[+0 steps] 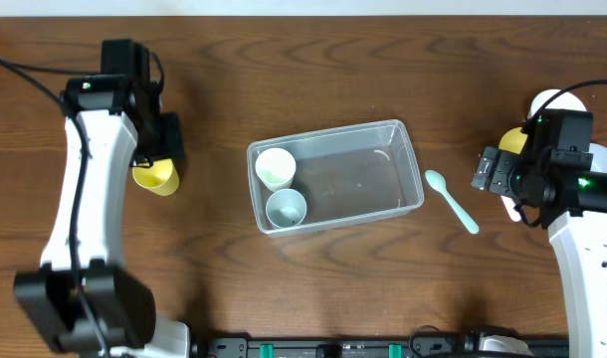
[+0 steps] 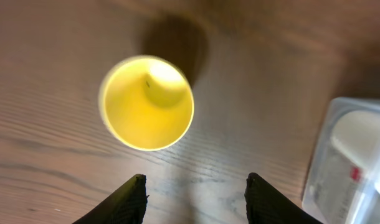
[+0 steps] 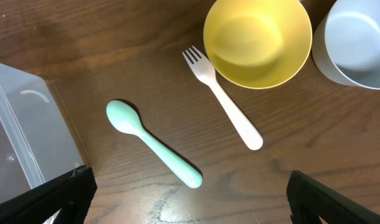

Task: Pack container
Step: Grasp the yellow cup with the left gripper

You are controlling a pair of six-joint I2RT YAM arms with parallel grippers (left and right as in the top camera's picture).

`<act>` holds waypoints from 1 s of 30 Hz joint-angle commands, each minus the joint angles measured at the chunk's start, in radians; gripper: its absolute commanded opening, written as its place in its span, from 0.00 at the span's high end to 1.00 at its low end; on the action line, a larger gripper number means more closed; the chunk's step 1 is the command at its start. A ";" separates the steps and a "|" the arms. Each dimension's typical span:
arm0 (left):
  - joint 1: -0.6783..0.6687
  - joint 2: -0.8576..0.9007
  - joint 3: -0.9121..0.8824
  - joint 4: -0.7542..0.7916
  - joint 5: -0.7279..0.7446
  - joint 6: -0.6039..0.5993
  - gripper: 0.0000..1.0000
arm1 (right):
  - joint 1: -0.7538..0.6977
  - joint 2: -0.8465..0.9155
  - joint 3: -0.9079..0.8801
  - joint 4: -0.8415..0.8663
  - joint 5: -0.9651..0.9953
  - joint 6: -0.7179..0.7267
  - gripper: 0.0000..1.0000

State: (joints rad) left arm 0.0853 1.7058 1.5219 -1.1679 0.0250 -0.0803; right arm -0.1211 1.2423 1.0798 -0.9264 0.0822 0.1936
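Observation:
The clear container [image 1: 403,134] sits at the table's middle with two pale cups [image 1: 275,167] [image 1: 286,208] in its left end. A corner of the container shows in the left wrist view [image 2: 355,162] and in the right wrist view [image 3: 25,134]. A yellow cup [image 1: 159,179] [image 2: 147,102] stands upright left of it. My left gripper [image 2: 193,190] is open and empty, just above and beside the yellow cup. My right gripper [image 3: 190,193] is open and empty above a mint spoon [image 3: 152,149] [image 1: 453,199], right of the container.
A white fork [image 3: 224,102], a yellow bowl [image 3: 258,40] [image 1: 512,141] and a white bowl [image 3: 358,43] [image 1: 554,101] lie at the far right, partly under my right arm in the overhead view.

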 commanded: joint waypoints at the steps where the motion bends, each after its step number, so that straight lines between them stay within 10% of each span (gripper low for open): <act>1: 0.025 0.085 -0.031 0.005 0.073 -0.024 0.48 | -0.011 -0.006 0.006 -0.002 0.003 0.003 0.01; 11: 0.030 0.262 -0.033 0.048 0.069 -0.033 0.49 | -0.011 -0.006 0.006 -0.003 0.003 0.003 0.01; 18: 0.029 0.262 -0.032 0.058 0.054 -0.029 0.94 | -0.011 -0.006 0.006 -0.003 0.003 0.003 0.01; 30: -0.031 0.164 0.046 -0.039 0.054 -0.034 0.94 | -0.011 -0.006 0.006 -0.005 0.003 0.003 0.01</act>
State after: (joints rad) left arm 0.0944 1.9575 1.4975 -1.1790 0.0803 -0.1081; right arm -0.1211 1.2423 1.0798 -0.9283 0.0826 0.1936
